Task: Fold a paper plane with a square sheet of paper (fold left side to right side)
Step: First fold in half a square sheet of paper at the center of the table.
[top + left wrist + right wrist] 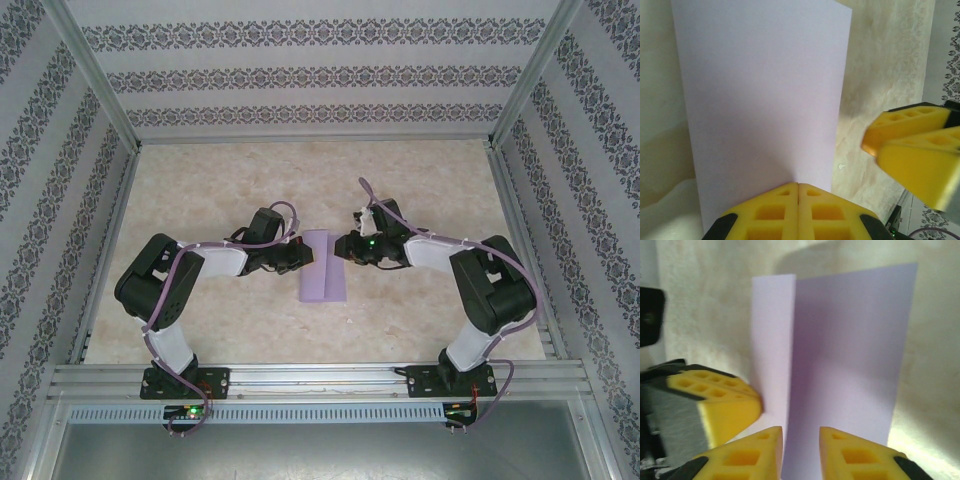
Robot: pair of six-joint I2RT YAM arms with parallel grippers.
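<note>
Lilac against the pale marbled tabletop (200, 190), the square sheet of paper (323, 266) lies between the two sets of fingers as a doubled-over rectangle. Its long axis runs crosswise to the line joining them, and neither end is pointed yet. I judge it very light, limp and easily creased, and likely to skate on the smooth surface. It is best nipped at a free edge or corner while the other side is pinned down. The left fingers (775, 212) are pressed together over it, in from its edge; whether they nip it I cannot tell. The right fingers (850, 455) stand spread, with the opposite edge just ahead of their gap.
</note>
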